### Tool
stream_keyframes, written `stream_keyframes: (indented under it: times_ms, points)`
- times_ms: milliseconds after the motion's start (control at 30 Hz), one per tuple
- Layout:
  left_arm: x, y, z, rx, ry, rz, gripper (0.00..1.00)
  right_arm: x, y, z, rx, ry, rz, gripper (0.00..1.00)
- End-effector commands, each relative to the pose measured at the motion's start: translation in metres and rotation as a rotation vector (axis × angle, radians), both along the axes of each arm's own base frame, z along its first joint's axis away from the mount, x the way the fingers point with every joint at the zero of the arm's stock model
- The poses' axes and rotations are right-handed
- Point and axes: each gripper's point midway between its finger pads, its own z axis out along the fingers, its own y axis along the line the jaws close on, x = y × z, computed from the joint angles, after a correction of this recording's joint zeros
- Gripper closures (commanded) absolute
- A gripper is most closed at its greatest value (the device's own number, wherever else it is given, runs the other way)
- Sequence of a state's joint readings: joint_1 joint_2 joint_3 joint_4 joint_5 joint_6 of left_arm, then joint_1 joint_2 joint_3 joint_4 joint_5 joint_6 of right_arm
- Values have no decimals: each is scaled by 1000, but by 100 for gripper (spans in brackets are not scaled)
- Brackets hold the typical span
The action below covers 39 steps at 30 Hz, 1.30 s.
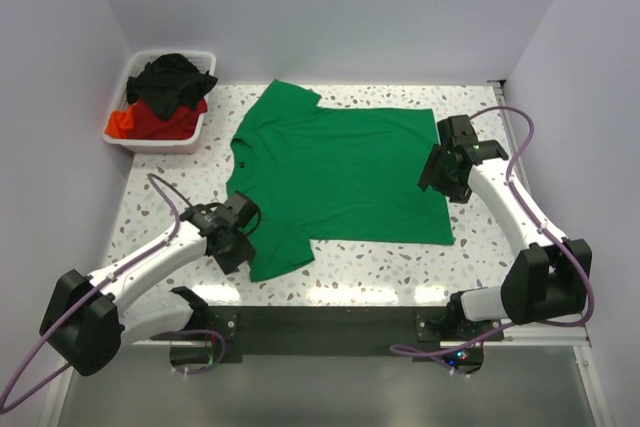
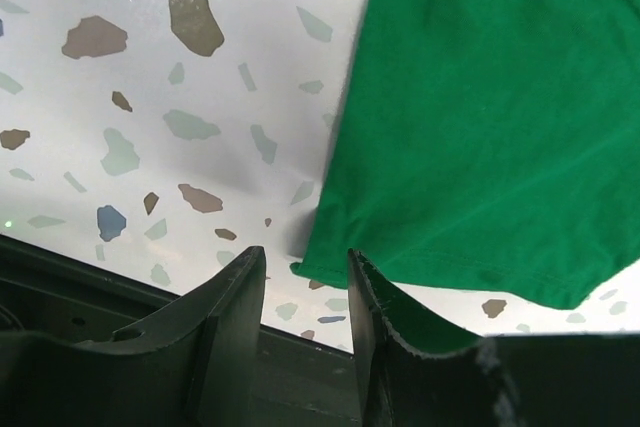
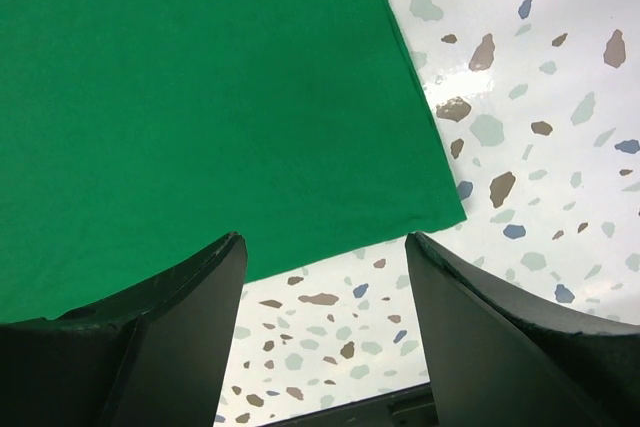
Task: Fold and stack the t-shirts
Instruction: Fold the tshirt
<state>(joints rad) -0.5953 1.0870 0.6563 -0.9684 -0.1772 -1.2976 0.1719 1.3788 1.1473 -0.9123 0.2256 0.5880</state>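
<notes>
Filling the white bin at far left are a black t-shirt and a red t-shirt; the green t-shirt lies flat mid-table. The left gripper, fingers slightly parted, is at its near sleeve. The right gripper, spread wide, is over its right hem.

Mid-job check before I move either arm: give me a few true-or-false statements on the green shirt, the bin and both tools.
1. The green t-shirt lies spread open on the table. True.
2. The right tool is shut on the shirt's hem. False: it is open over the hem corner and holds nothing.
3. The white bin holds a black shirt and a red shirt. True.
4. The left tool is reaching into the bin. False: it is open at the edge of the green shirt's near sleeve.
</notes>
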Motion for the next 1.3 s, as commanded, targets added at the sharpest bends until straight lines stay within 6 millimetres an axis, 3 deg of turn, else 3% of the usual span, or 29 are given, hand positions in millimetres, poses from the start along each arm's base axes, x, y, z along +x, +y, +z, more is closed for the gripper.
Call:
stream_keyframes:
  times_ms: [0, 267, 567, 767, 1033, 1267]
  points:
    - [0, -15, 2, -31, 13, -42, 57, 5, 4, 7, 19, -35, -12, 31]
    - [-16, -22, -5, -60, 55, -95, 58, 4, 3, -1, 9, -16, -5, 31]
    - [-33, -20, -21, -68, 99, -87, 74, -1, 2, -6, 7, -1, 1, 31]
    - [-29, -23, -25, -76, 74, -98, 74, -1, 4, -5, 10, 2, 11, 31]
    - [-15, -31, -3, -85, 5, -129, 72, 2, 4, -3, 12, -2, 3, 31]
    - [-17, -31, -5, -62, 4, -158, 71, 1, 5, -5, 13, -2, 6, 31]
